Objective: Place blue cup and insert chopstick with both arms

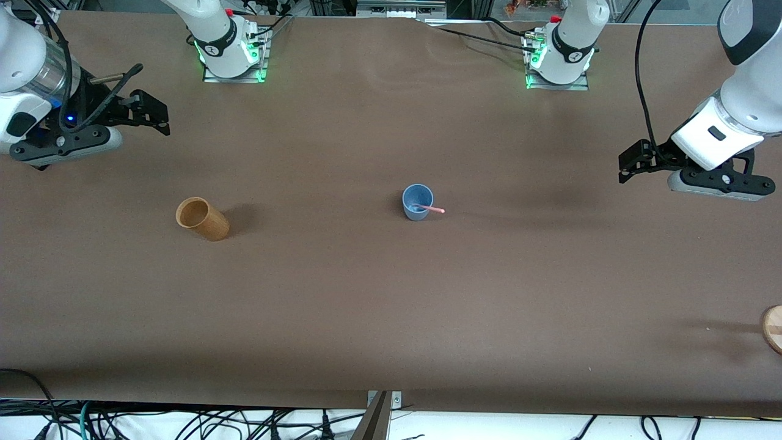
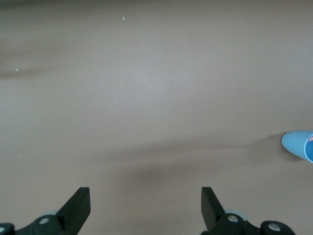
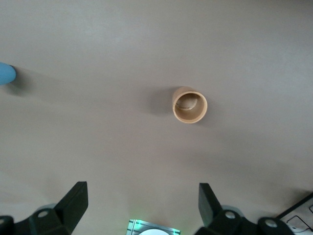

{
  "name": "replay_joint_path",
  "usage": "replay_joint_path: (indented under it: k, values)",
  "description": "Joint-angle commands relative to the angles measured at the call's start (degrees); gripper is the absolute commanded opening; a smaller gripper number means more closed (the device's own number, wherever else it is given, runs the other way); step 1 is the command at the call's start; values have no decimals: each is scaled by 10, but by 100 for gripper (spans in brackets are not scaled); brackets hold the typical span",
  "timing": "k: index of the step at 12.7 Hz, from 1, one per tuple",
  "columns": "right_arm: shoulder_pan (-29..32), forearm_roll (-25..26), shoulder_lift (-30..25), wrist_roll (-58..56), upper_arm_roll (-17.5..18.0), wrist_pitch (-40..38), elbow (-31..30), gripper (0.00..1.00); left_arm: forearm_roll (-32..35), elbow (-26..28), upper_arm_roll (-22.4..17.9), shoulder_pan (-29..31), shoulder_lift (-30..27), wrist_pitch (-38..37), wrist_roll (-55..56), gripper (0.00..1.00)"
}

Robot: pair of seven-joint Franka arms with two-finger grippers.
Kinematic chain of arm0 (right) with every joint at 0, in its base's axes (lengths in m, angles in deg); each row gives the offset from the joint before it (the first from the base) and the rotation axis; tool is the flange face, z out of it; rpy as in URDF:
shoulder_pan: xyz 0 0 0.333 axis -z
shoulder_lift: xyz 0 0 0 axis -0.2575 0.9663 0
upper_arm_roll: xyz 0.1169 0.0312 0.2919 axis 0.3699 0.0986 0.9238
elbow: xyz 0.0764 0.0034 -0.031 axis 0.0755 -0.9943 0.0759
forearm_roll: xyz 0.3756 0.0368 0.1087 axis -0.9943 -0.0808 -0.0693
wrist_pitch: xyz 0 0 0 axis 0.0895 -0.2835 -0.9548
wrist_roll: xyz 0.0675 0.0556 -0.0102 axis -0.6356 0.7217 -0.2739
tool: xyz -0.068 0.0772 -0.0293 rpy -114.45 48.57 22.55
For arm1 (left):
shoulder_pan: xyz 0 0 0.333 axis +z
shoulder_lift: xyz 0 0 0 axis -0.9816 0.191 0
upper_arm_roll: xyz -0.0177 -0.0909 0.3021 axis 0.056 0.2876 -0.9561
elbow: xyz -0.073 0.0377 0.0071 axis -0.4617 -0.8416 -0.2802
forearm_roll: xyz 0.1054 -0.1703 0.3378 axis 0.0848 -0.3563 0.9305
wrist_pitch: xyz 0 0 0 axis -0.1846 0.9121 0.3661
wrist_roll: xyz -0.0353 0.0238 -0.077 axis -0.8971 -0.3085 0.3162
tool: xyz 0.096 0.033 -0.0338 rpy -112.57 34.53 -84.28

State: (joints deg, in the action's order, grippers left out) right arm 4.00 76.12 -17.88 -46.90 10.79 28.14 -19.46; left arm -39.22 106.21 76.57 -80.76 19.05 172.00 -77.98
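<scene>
We see the blue cup (image 1: pixel 418 202) standing upright near the middle of the desk (image 1: pixel 391 305), well apart from both end effectors and roughly midway between them. The chopstick (image 1: pixel 431 209) sits inside it, leaning on the rim with its pink tip pointing toward the left arm's end of the desk.

The left end effector (image 1: pixel 632 160) hangs above bare desk at the left arm's end, its fingers (image 2: pixel 78 206) spread wide and holding nothing; the cup shows only at the edge of its wrist view.

The right end effector (image 1: pixel 149 111) hangs over the right arm's end, likewise spread wide and empty. A tan-brown cup (image 1: pixel 202 218) stands on the desk closer to it than the blue cup does.
</scene>
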Motion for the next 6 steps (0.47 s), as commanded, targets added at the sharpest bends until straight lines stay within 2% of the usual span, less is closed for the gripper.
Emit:
replay_joint_path:
  k: [1,6]
  values:
    - [10,12,-23,-9,10,2,-18,100,-6,-17,3,2,7,-11,-14,100]
    - [9,16,-26,-9,10,1,-21,100,-6,-17,3,2,7,-11,-14,100]
